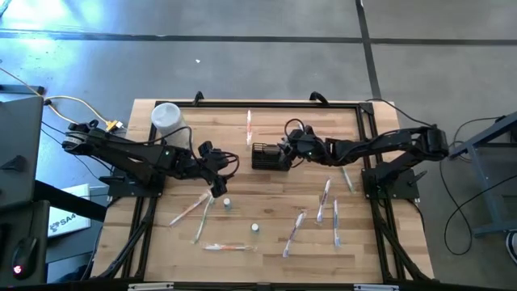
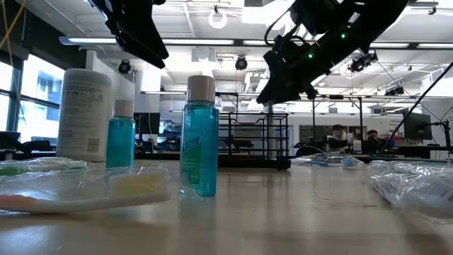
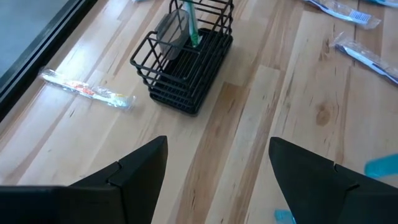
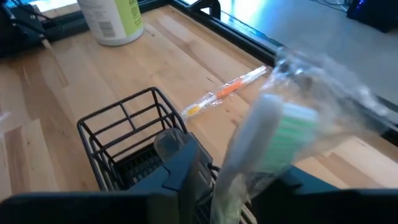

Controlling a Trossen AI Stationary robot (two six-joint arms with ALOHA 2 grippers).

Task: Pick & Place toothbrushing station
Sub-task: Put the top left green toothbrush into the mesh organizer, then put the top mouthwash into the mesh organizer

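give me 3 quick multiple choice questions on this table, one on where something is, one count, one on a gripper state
1. Where is the black wire caddy?
A. near the table's middle, beside the right gripper
B. at the table's edge, under the left arm's base
C. on top of the white container

2. How many teal bottles stand in the low view?
A. one
B. two
C. four

3. What state is the left gripper in?
A. shut on a toothbrush
B. shut on the caddy
C. open, holding nothing

Answers:
1 A: the high view shows the black wire caddy mid-table with the right gripper right next to it.
2 B: one teal bottle stands in front and a second teal bottle to its side.
3 C: the left gripper shows a wide gap with only bare wood between its fingers.
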